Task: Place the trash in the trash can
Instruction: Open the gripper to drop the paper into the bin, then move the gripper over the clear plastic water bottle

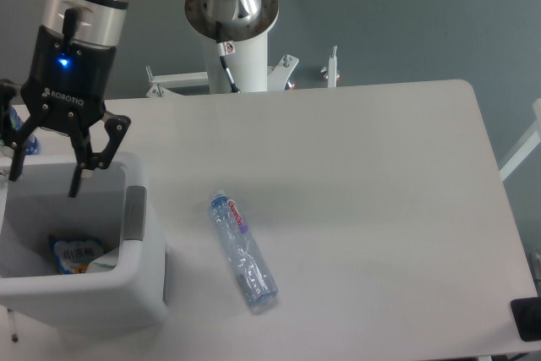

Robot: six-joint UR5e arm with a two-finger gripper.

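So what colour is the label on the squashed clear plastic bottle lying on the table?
Red and purple, on the clear crushed plastic bottle; only the fixed camera shows it.

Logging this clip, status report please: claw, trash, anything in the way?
Claw open, empty, above the trash can. White paper lies inside the can. Crushed bottle on the table, not yet picked. Nothing blocking the bottle.

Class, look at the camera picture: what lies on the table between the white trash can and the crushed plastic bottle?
Nothing. In the fixed camera view, the stretch of table between the trash can and the crushed bottle is bare white surface.
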